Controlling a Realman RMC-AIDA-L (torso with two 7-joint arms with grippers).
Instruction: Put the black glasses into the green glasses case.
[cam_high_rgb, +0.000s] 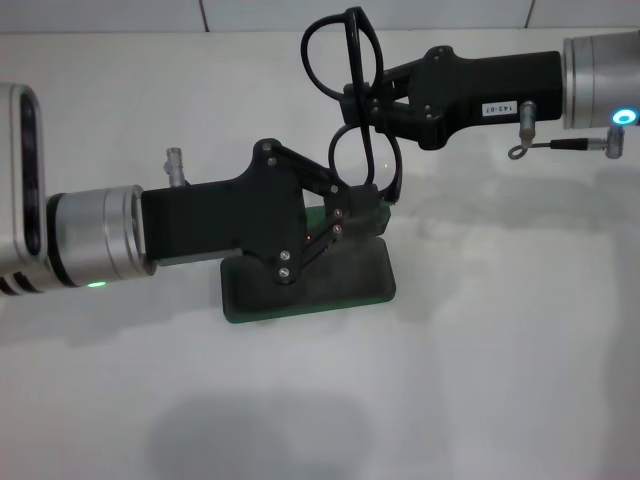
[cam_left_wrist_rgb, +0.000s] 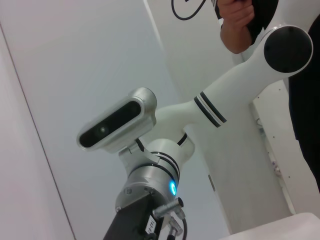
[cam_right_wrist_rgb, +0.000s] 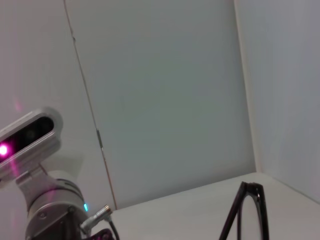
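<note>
Left pincer (cam_high_rgb: 362, 212) grips the green glasses case (cam_high_rgb: 305, 285); right pincer (cam_high_rgb: 368, 103) clamps black glasses (cam_high_rgb: 350, 100).

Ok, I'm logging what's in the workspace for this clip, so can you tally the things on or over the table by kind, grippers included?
Glasses: 1, the black glasses, held up by the right gripper
Glasses cases: 1, the green glasses case, on the table under the left gripper
Grippers: 2
Total: 4
</note>
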